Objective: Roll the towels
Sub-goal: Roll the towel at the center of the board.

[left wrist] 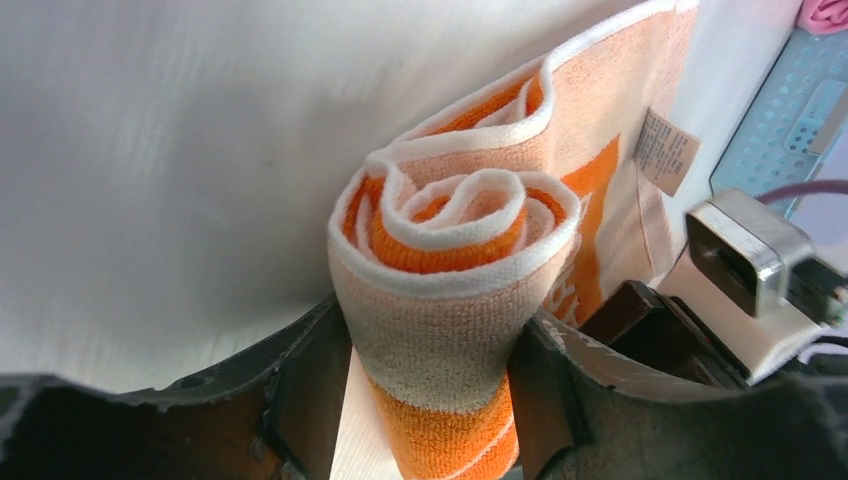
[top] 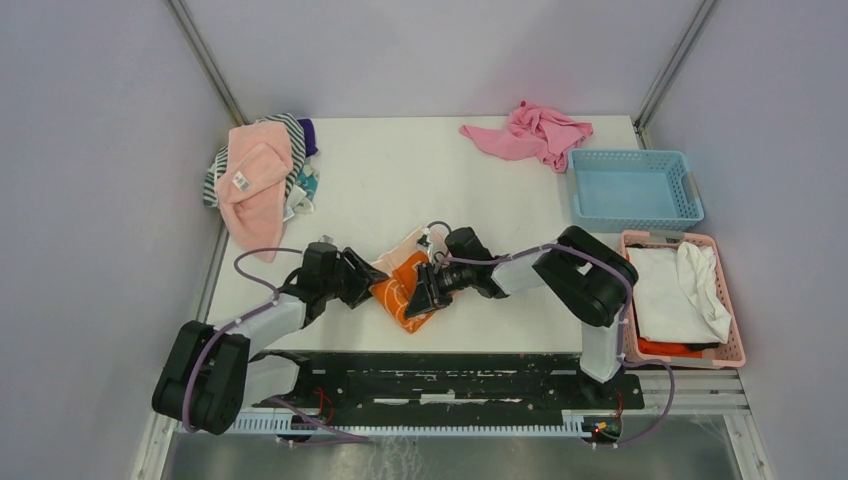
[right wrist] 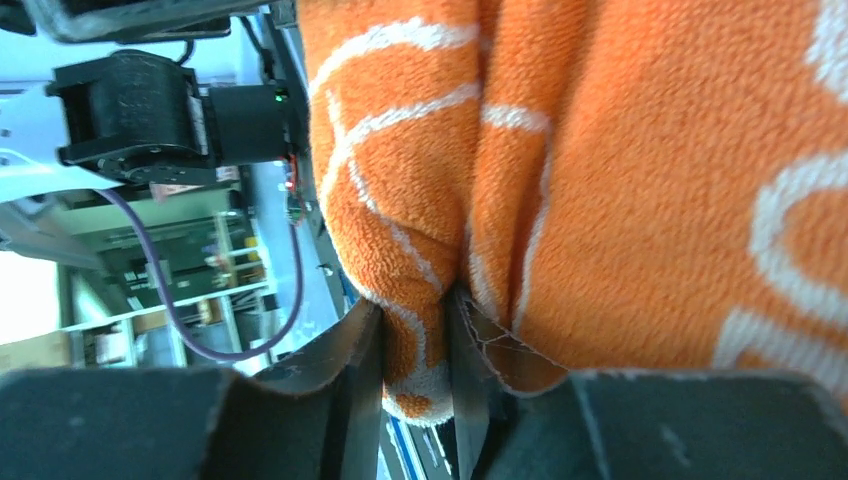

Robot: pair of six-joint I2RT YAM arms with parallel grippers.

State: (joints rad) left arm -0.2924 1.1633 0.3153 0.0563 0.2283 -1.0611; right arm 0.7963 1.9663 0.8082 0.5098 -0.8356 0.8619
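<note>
The orange towel (top: 403, 290) lies in the middle of the worktop (top: 400, 180), near the front edge, between the two grippers. Most of it is wound into a roll. The roll's long axis runs roughly left to right, so one end points at each arm. The end showing the spiral of orange pile and white hem faces the left gripper (top: 368, 283). The unrolled part lies flat on the far side of the roll with its peach border and orange panel up.

From the left wrist, the left gripper is clamped on the roll. Its fingers (left wrist: 312, 400) press against the two sides, and the spiral end fills the gap between them. A white tag (left wrist: 668, 150) is sewn to the peach border of the flat part, and its print is too small to read.

The right gripper (top: 428, 290) meets the roll from the right. Its fingers (right wrist: 360, 370) stand close together, pinching a narrow fold of the orange pile with its white line pattern.

The pink towel (top: 262, 165) lies crumpled at the far left corner, hanging partly over the worktop's left edge, on top of a striped cloth (top: 215, 180). Its long axis runs roughly near to far. It carries a white label (top: 240, 182) with dark marks that cannot be read.

A pink cloth (top: 530, 130) lies at the far right. A blue basket (top: 635, 190) stands just near of it, and a pink basket (top: 728, 352) holding white cloth stands nearer still.
</note>
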